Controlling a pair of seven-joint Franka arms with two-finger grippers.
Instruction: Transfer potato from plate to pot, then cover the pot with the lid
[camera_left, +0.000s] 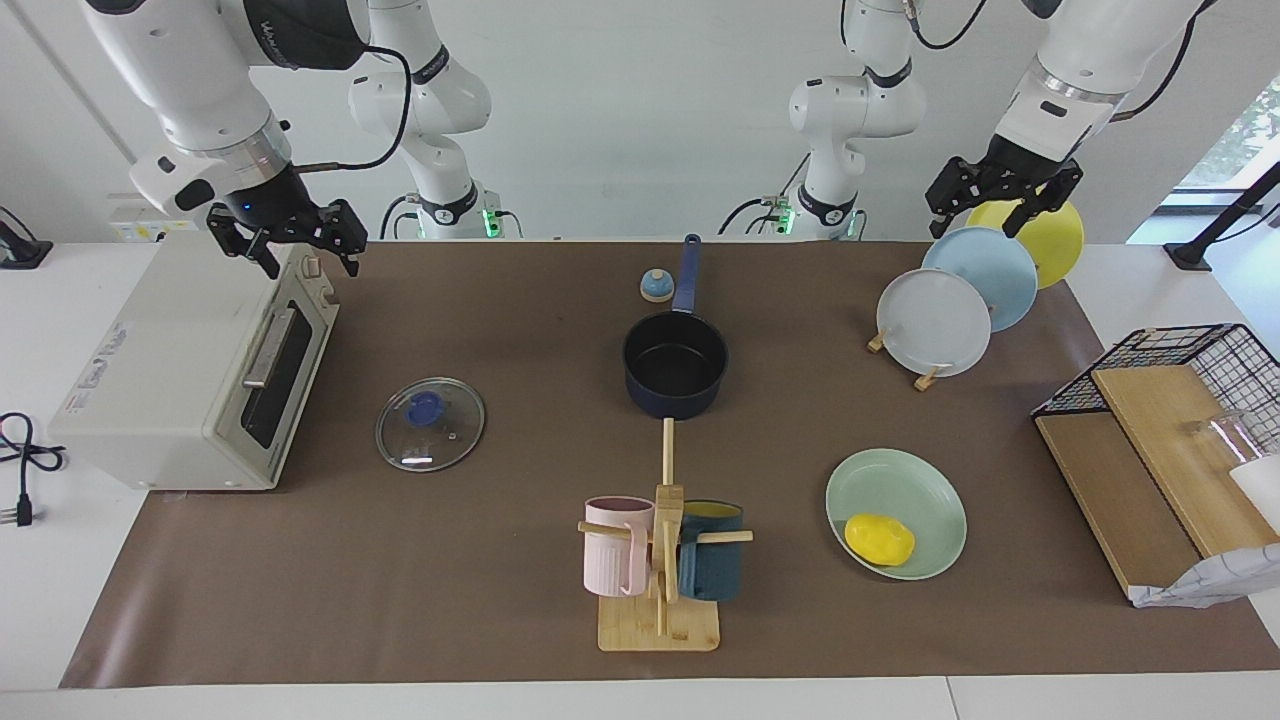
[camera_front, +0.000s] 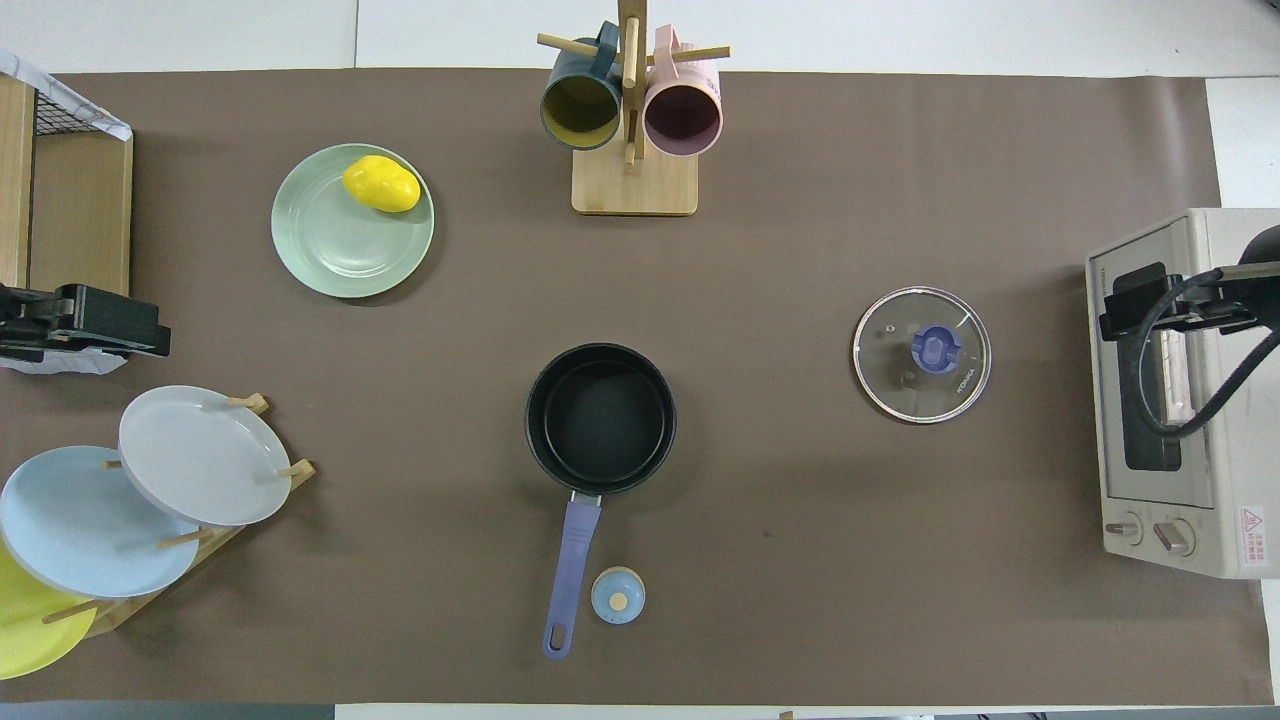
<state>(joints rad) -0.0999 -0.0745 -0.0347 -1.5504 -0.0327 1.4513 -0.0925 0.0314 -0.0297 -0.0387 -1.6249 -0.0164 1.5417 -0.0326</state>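
The yellow potato (camera_left: 879, 538) sat on the mint-green plate (camera_left: 920, 485), toward its rim farthest from the robots, well apart from both grippers. The left gripper (camera_left: 1003, 203) hung high over the rack of 3 upright plates (camera_left: 968, 295) at the left arm's end of the table, its 2 fingers spread and holding nothing; the plate with the potato lay farther from the robots than that rack. The navy saucepan (camera_left: 675, 362) stood mid-table, empty, its long blue handle (camera_front: 570, 575) pointing toward the robots, with a small blue-topped bell (camera_left: 656, 286) just beside the handle. The glass lid (camera_left: 430, 423) lay flat on the brown mat (camera_left: 400, 580), blue knob up, between the pot and the toaster oven (camera_left: 190, 370). The right gripper (camera_left: 290, 235) hovered in front of the toaster oven's door, fingers parted and empty, well apart from the lid. A wooden mug tree (camera_left: 660, 560) carried a pink mug (camera_left: 617, 545) and a dark blue mug (camera_left: 712, 550), farther from the robots than the pot.
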